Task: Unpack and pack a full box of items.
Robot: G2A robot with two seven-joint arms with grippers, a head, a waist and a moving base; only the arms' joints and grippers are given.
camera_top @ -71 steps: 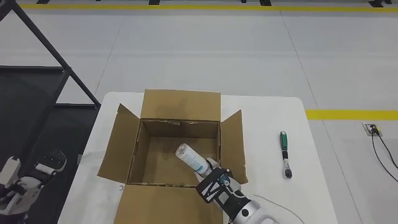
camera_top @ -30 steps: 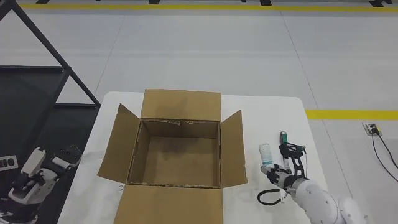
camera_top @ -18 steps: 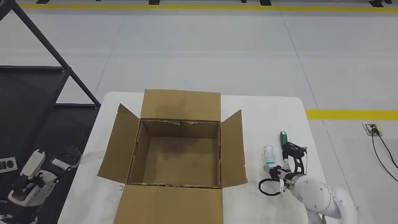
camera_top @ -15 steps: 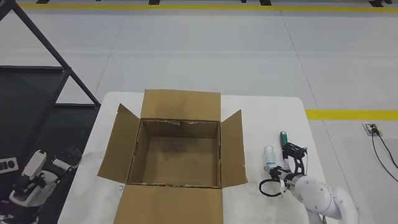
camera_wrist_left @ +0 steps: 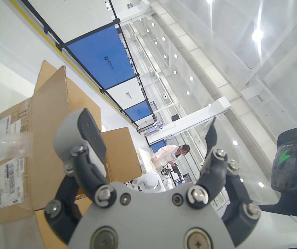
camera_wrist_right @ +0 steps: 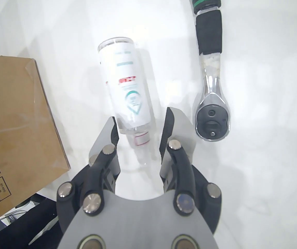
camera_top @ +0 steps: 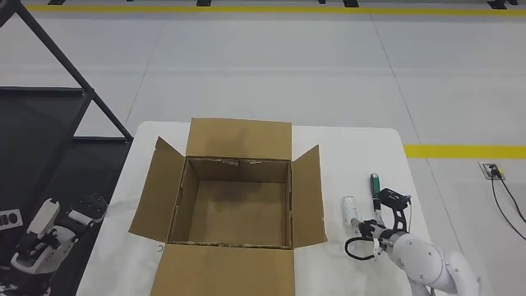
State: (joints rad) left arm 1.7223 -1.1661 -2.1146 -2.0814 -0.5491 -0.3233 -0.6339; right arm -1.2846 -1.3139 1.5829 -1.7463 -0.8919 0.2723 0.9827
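Observation:
A white bottle (camera_wrist_right: 126, 89) with a teal and red label lies on the white table (camera_top: 353, 144), right of the open cardboard box (camera_top: 240, 138). Its cap end rests between the fingers of my open right gripper (camera_wrist_right: 141, 123), which do not clamp it. In the top view the bottle (camera_top: 348, 210) lies between the box's right flap and a green-handled ratchet (camera_top: 376, 193), with my right gripper (camera_top: 362, 232) just in front of it. The inside of the box looks bare. My left gripper (camera_wrist_left: 151, 123) is open, holds nothing, and sits off the table's left side (camera_top: 72, 212).
The ratchet (camera_wrist_right: 209, 53) lies parallel to the bottle, its metal head close to one right finger. The box's right flap (camera_wrist_right: 16, 110) is near the other finger. A black metal frame (camera_top: 57, 74) stands left of the table.
My right gripper carried the bottle out of the box to the table beside the ratchet. In the last half second the bottle went from tilted up to lying flat, let go.

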